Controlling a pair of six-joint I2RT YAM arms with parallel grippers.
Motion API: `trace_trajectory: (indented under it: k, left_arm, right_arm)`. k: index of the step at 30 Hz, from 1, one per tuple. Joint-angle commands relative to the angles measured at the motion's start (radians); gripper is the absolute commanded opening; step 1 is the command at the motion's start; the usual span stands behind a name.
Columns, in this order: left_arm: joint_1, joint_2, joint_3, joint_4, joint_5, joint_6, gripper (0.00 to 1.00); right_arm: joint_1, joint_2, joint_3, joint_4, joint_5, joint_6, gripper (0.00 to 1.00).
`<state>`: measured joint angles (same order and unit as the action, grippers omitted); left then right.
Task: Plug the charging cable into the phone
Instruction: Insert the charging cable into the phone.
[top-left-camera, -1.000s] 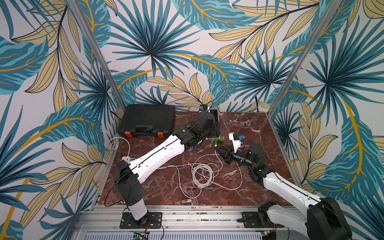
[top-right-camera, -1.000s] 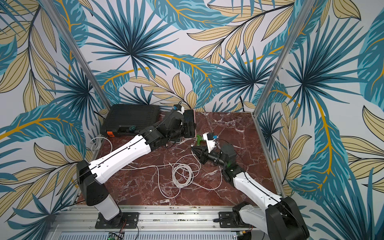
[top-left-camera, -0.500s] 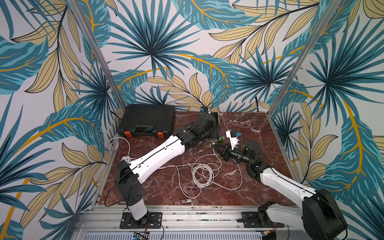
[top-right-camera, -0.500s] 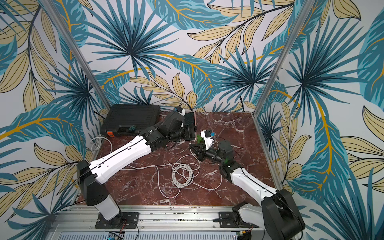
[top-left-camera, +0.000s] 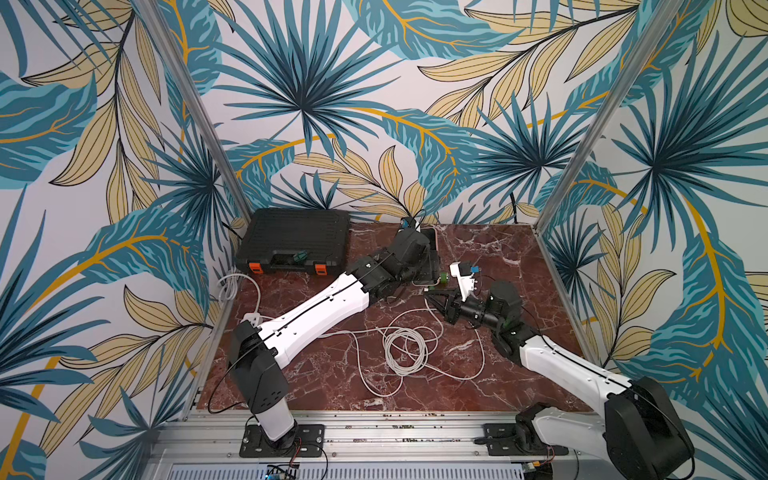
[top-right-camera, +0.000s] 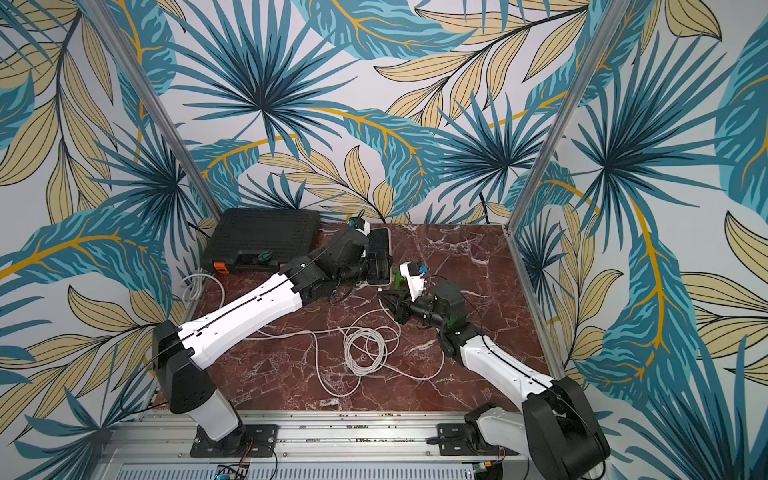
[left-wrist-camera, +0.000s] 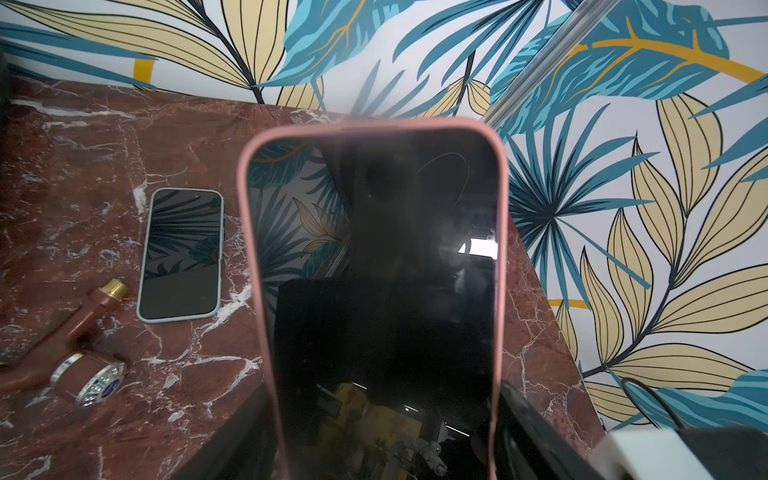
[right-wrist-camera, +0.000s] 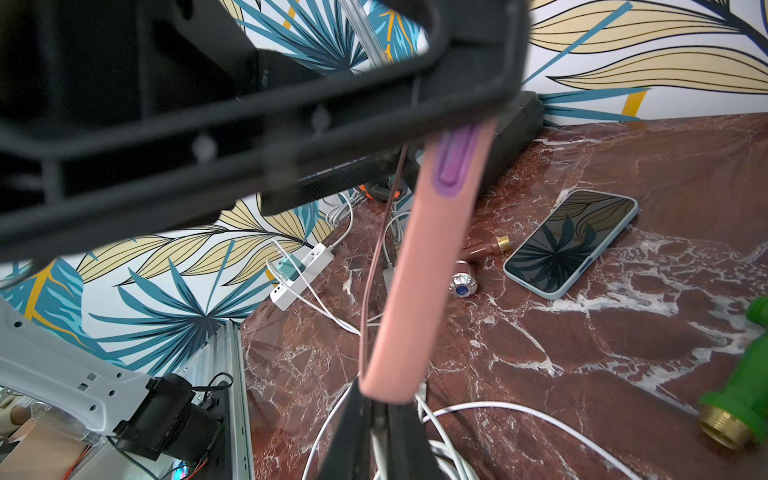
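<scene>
The phone (left-wrist-camera: 374, 249), dark-screened in a pink case, stands tilted off the table with my left gripper (left-wrist-camera: 384, 411) shut on its lower sides. In both top views it shows beside the left wrist (top-left-camera: 432, 245) (top-right-camera: 380, 249). My right gripper (right-wrist-camera: 376, 405) is shut on the white charging cable (right-wrist-camera: 498, 407), and its tips touch the lower end of the pink case (right-wrist-camera: 419, 270). The plug itself is hidden there. In both top views the right gripper (top-left-camera: 428, 293) (top-right-camera: 380, 296) sits just under the phone. The rest of the cable lies coiled (top-left-camera: 405, 345) on the marble.
A second phone (left-wrist-camera: 180, 253) in a pale blue case lies flat behind, beside a brown tap part (left-wrist-camera: 75, 349). A green hose fitting (right-wrist-camera: 744, 390) lies close to the right gripper. A black tool case (top-left-camera: 295, 241) stands at the back left and a white power strip (right-wrist-camera: 301, 270) at the left edge.
The right arm has swung its wrist and brought the cable end slightly closer to the phone's lower end. The left gripper has moved the phone a little to the front, towards the right gripper.
</scene>
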<state>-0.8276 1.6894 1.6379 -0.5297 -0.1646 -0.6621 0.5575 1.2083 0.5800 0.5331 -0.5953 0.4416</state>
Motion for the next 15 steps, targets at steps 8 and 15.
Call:
trace_trajectory:
  k: [8, 15]
  left_arm:
    - [-0.03, -0.051, -0.058, 0.042, 0.041, -0.002, 0.0]
    - [-0.04, -0.039, -0.072, 0.046, 0.043, -0.008, 0.0]
  right_arm:
    - [0.002, 0.013, 0.01, 0.024, 0.028, 0.008, 0.0]
    - [0.001, 0.014, 0.0, 0.04, 0.025, 0.017, 0.0]
